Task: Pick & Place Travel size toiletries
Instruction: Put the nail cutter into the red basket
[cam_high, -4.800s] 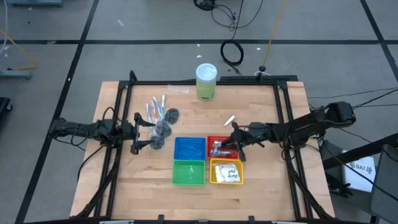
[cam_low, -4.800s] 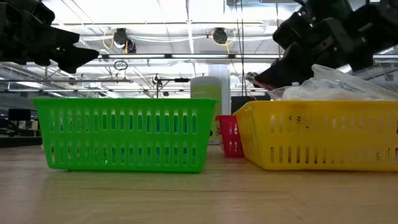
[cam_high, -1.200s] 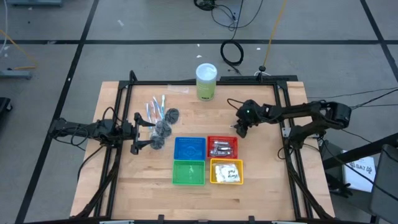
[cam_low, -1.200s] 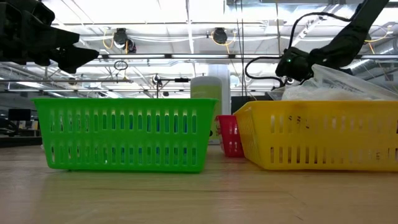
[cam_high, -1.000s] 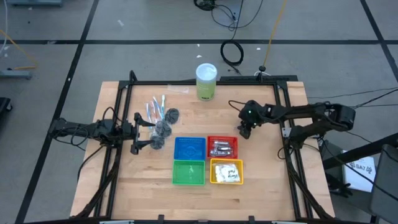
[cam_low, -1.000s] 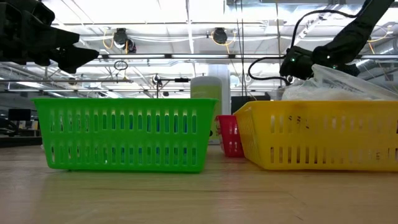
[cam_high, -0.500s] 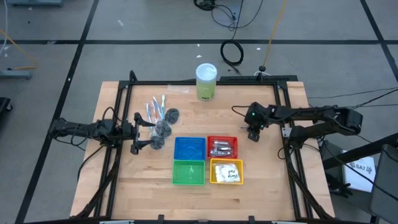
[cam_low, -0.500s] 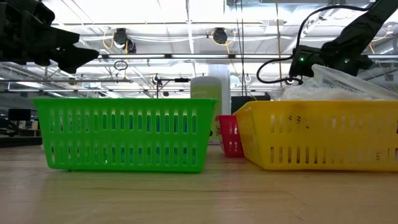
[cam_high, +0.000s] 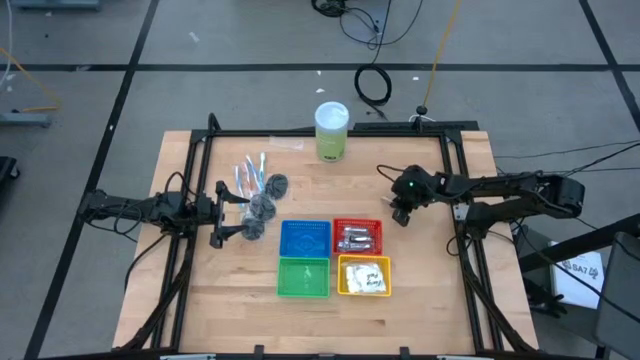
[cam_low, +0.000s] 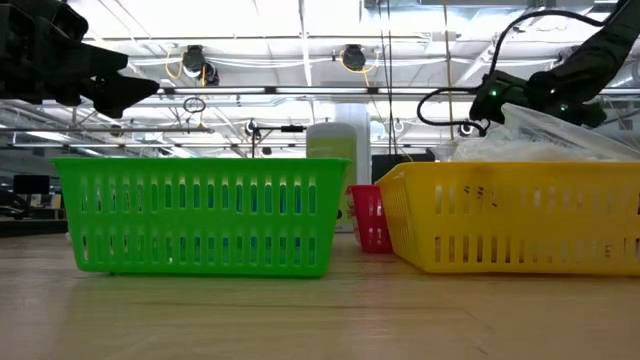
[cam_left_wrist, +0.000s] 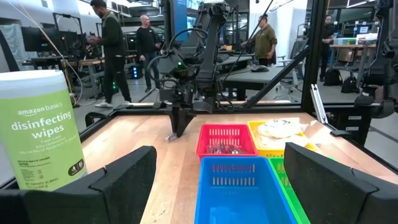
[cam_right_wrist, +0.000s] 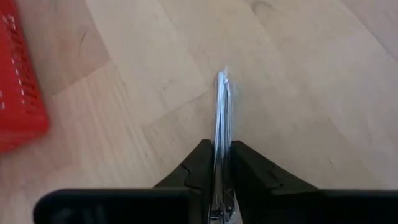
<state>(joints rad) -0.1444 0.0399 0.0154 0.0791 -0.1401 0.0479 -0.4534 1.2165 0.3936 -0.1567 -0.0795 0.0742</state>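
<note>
Wooden tabletop (cam_high: 430, 260) lies beneath the right gripper (cam_right_wrist: 221, 163), pinching 1 silver foil tube (cam_right_wrist: 221, 106) edge-on, the red basket (cam_high: 357, 236) just beside.

A shiny silver foil tube (cam_right_wrist: 221, 118) stands edge-on, pinched above bare wood.

Grey taped floor (cam_high: 90, 100), coiled black cable (cam_high: 374, 86), ceiling strip lights (cam_low: 300, 40), people (cam_left_wrist: 112, 43) among workbenches.
</note>
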